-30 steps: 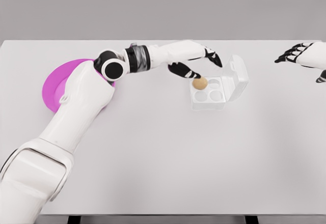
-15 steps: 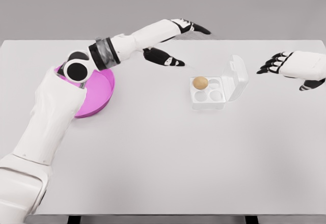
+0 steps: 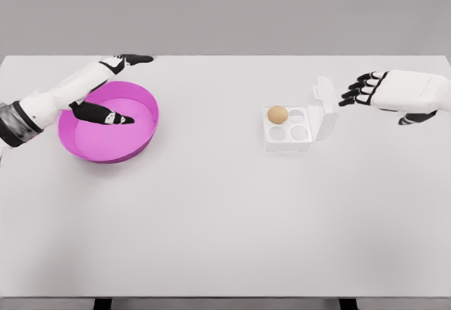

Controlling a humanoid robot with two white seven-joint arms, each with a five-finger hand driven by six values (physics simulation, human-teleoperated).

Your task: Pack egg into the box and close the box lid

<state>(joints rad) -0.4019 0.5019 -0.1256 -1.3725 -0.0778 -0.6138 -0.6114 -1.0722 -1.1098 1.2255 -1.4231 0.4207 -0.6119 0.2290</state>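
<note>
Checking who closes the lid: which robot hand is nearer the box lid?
Right. The right robot hand hovers just right of the upright box lid, fingers open toward it; the left robot hand is far left, over the pink bowl.

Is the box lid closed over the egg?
No, the lid stands open at the box's right side, leaving the egg uncovered.
</note>
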